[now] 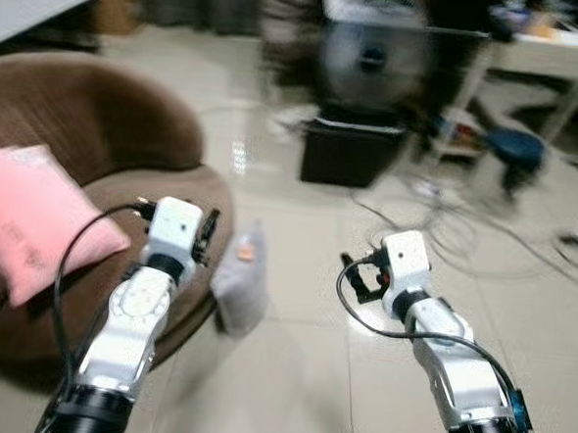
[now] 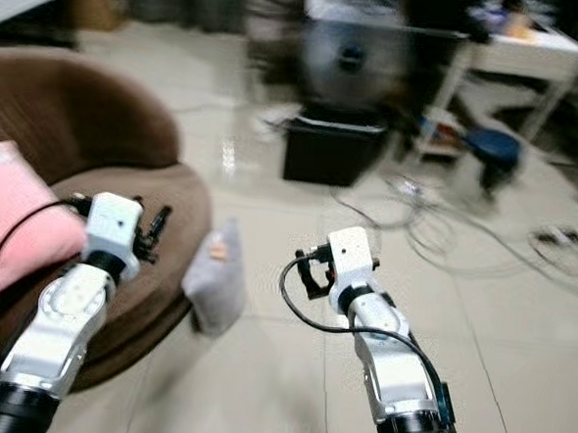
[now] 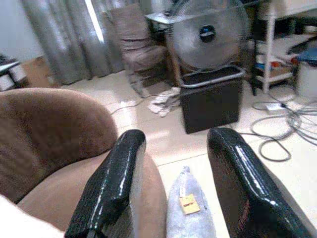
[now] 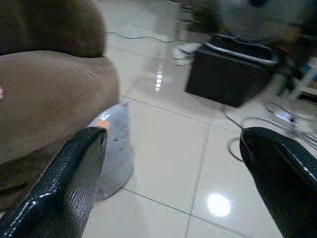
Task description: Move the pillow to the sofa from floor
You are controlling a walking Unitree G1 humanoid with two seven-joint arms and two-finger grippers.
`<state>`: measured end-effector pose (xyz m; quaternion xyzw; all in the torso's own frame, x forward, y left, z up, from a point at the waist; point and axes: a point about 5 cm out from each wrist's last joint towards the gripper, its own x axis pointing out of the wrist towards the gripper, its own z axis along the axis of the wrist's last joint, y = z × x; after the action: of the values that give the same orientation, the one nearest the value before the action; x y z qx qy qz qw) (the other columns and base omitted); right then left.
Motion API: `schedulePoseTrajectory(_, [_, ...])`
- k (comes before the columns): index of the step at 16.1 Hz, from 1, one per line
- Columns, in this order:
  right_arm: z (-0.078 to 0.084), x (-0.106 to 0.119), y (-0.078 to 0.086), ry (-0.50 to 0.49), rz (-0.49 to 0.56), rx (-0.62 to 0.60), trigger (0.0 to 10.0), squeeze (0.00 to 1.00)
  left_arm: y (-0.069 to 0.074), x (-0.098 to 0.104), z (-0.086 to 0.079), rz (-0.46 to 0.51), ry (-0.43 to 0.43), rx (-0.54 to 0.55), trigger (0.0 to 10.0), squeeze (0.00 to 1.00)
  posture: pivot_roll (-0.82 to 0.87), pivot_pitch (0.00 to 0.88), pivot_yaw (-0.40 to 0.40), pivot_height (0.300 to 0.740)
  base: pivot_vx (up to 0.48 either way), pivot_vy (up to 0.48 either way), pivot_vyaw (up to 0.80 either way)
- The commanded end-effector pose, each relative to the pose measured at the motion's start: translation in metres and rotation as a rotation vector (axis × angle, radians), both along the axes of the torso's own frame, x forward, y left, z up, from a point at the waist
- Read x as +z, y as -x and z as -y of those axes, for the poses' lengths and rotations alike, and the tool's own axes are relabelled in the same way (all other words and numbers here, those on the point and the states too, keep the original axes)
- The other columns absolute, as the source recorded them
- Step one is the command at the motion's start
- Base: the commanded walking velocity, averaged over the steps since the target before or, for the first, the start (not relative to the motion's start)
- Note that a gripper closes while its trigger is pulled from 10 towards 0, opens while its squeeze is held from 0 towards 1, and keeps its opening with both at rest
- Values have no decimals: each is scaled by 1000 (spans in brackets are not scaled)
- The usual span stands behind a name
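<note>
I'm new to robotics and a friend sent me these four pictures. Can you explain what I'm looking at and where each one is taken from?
This is a humanoid robot in a living room. Two pictures come from cameras in its head, looking down at its own silver arms. The other two come from cameras on each wrist, looking out between two black fingers. The left end effector hangs over a brown sofa; the right end effector is above the tiled floor. Both are open and hold nothing. A pink pillow lies on the sofa. A grey plastic-wrapped pillow leans on the floor against it. Behind stand a fan and a black box.
</note>
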<state>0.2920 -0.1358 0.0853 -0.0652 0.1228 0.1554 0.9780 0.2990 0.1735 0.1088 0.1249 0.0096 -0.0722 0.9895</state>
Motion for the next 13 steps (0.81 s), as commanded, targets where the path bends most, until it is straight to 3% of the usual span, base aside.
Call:
schedulePoseTrajectory(1, [10,2,-1,6,4,-43,10000,0,-4,3,11,2,3,-37,10000,0,66,0,2,740,0,480,-800])
schedulePoseTrajectory(7, [11,1,1,0,4,-60,10000,0,-8,5,13,2,-2,-53,10000,0,56,0,16,740,0,480,-800])
schedulePoseTrajectory(9, [11,2,0,-2,7,-60,10000,0,-6,8,16,40,-23,-77,10000,0,60,0,9,740,0,0,-800])
schedulePoseTrajectory(13, [8,5,-2,7,24,-34,10000,0,-6,7,16,34,-24,-53,10000,0,64,0,2,740,0,-480,0])
